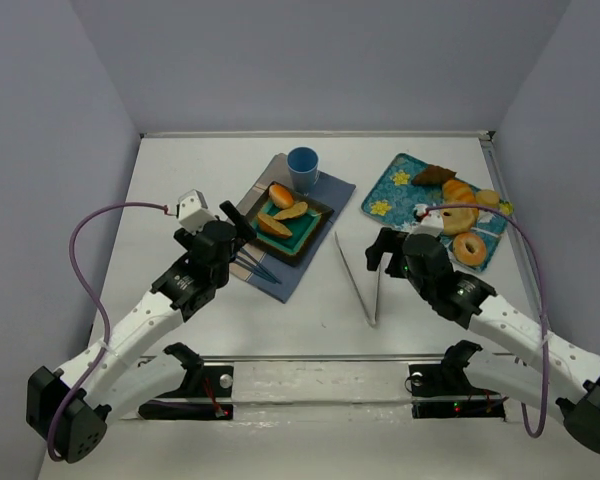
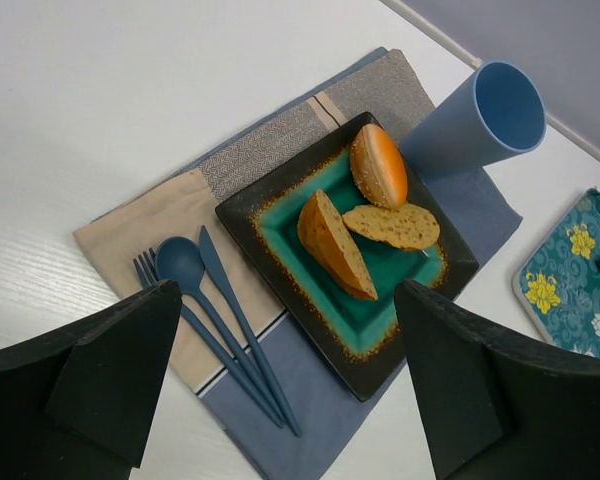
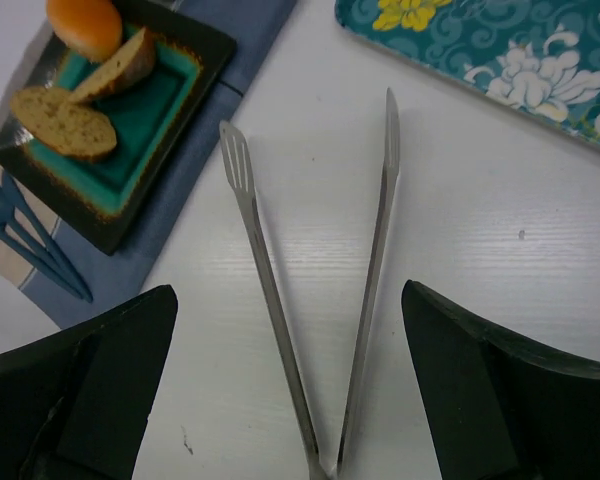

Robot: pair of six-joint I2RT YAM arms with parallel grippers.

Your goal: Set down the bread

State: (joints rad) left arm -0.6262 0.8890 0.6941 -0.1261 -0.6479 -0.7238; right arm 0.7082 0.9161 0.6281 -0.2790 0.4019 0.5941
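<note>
Three pieces of bread lie on the green square plate (image 1: 302,255): a round bun (image 2: 378,163), a seeded slice (image 2: 392,225) and a wedge (image 2: 332,243). My left gripper (image 2: 288,288) hovers open over the plate's near corner and the blue cutlery (image 2: 210,300), holding nothing. In the top view my left gripper (image 1: 242,232) is at the plate's left edge. Metal tongs (image 3: 380,200) lie spread on the table. My right gripper (image 3: 288,290) stands open above them, fingers well apart from both arms. In the top view my right gripper (image 1: 380,250) is just above the tongs (image 1: 365,285).
A floral tray (image 1: 390,190) at the back right holds a croissant (image 1: 433,175), donuts (image 1: 470,247) and several rolls. A blue cup (image 1: 302,165) stands behind the plate on the striped placemat (image 1: 280,280). Walls close the table's left, right and far sides.
</note>
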